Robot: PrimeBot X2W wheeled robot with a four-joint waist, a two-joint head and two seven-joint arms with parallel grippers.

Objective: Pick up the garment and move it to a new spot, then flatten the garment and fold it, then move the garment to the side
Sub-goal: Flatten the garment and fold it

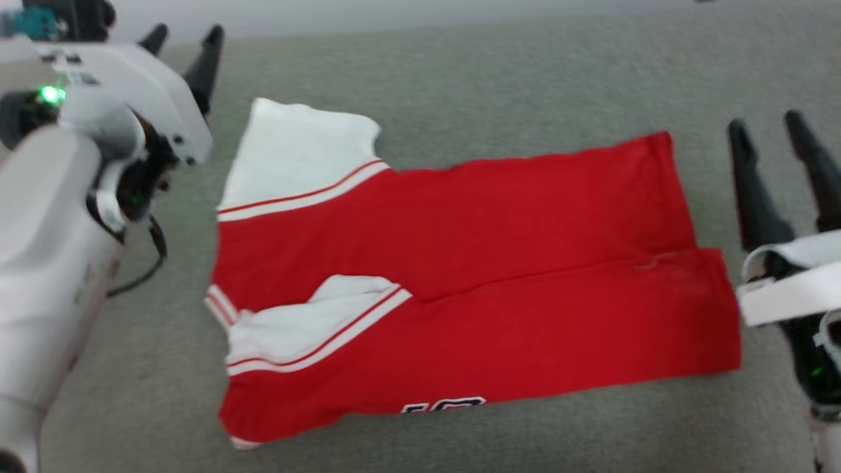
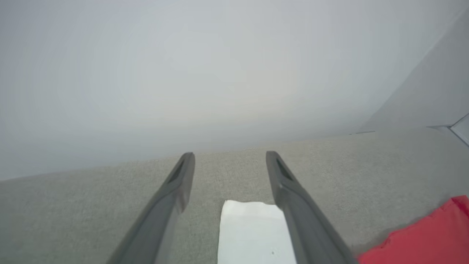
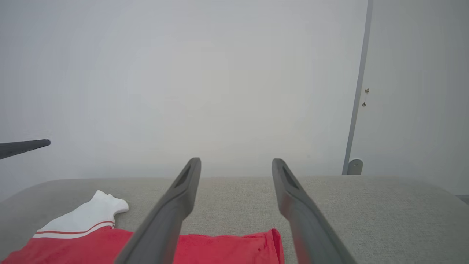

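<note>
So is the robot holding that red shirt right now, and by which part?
Nothing is held. The left hand and right hand are both open and empty; the shirt lies loose on the grey surface.

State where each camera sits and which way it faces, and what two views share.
Head view: on the head, looking down at the garment on the grey surface; open left pincer and right pincer flank it.
Left wrist view: on the left wrist, facing the wall along its own fingers.
Right wrist view: on the right wrist, likewise.
Shared: the garment's white sleeve.
</note>
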